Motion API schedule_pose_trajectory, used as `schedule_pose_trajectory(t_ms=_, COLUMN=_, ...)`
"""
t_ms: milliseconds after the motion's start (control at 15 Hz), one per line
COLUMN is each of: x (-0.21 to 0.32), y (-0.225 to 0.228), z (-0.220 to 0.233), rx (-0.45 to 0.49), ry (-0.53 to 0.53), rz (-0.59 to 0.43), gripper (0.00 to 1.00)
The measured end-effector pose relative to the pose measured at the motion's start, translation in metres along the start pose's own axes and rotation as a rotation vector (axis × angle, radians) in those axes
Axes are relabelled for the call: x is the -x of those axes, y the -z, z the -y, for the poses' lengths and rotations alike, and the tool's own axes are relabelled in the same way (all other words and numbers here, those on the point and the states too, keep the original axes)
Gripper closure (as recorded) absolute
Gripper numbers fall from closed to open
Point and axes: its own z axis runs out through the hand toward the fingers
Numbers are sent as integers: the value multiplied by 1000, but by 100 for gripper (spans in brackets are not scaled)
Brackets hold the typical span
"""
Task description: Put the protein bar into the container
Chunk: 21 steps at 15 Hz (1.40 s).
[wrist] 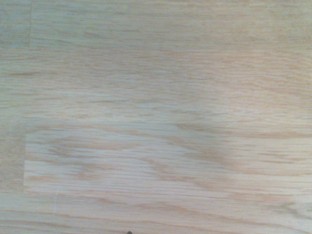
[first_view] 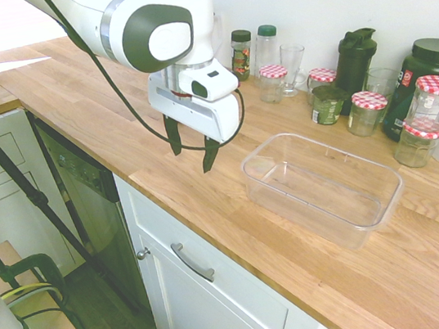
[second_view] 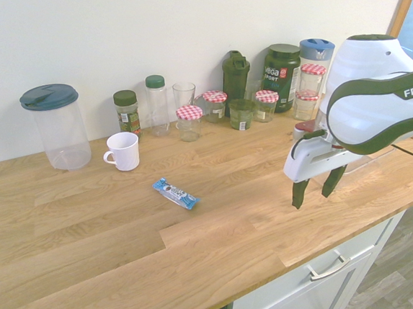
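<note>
protein bar (second_view: 175, 193) flat on bench (second_view: 207, 227), unheld | gripper (second_view: 316, 189) open, empty, hovering well right of it | container (first_view: 323, 186) lidless, ready to receive

The protein bar (second_view: 175, 193) lies on the counter (second_view: 208, 220) (before the mug (second_view: 123, 151)), well apart from the container (first_view: 322, 186).

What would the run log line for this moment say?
gripper: open, empty, above bare counter | protein bar: on counter, untouched | container: empty | step: approach bar
</note>
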Motion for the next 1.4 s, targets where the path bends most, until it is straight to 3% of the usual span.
schedule_pose_trajectory(t_ms=400, x=5, y=13, z=17, rx=12, ry=58, rz=-43, gripper=0)
schedule_pose_trajectory(t_ms=933, x=43, y=69, z=162, rx=69, ry=221, rz=-117, gripper=0)
schedule_pose_trajectory(t_ms=1400, x=55, y=52, z=254, rx=83, ry=328, rz=-82, gripper=0)
